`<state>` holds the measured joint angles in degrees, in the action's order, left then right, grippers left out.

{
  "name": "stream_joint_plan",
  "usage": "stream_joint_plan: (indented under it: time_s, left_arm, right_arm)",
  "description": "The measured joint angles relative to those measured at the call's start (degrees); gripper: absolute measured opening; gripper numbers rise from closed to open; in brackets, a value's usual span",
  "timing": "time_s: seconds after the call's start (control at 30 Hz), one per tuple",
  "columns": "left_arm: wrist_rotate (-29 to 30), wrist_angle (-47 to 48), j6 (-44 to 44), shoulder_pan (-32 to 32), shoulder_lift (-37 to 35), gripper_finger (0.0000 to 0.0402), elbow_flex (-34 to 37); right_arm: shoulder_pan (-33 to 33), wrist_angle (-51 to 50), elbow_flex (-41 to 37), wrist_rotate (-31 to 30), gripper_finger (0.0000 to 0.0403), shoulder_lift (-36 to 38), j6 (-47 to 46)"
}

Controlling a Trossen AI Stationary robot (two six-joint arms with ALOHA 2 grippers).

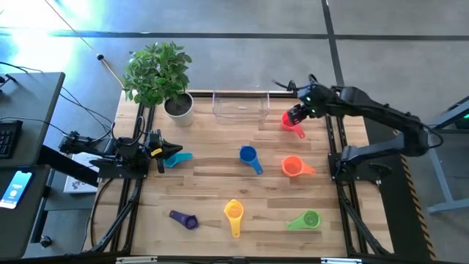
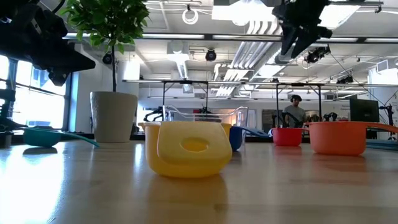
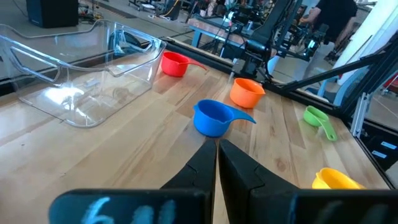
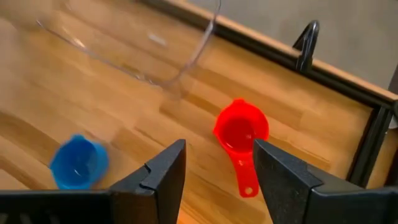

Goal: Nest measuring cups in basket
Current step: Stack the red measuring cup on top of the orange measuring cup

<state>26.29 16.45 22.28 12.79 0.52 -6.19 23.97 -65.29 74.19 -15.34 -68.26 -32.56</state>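
Left gripper (image 1: 163, 152): fingers together, beside teal cup (image 1: 179, 158). Purple cup (image 1: 185, 219), yellow cup (image 1: 234, 213), blue cup (image 1: 249, 155), orange cup (image 1: 294, 166), green cup (image 1: 308, 220): scattered on surface (image 1: 212, 187). Basket (image 1: 240, 104): far edge. Right gripper (image 4: 217, 165): fingers apart above red cup (image 1: 292, 122).

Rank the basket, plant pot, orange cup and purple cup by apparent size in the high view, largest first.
1. Basket.
2. Plant pot.
3. Orange cup.
4. Purple cup.
The camera looks down at a slant, so nearness distorts this somewhat, and leaves hide part of the pot's rim.
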Motion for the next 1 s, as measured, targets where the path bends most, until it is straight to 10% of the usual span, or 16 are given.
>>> stream_joint_plan:
  time_s: [0.57,1.0]
  left_arm:
    - [0.0,0.0,0.2,0.0,0.0,0.001,0.0]
    - [0.0,0.0,0.2,0.0,0.0,0.001,0.0]
  right_arm:
    - [22.4,-2.3,-0.1,14.8,0.0177,-7.4,24.1]
    - [25.9,8.5,-13.1,17.9,0.0177,-8.7,25.1]
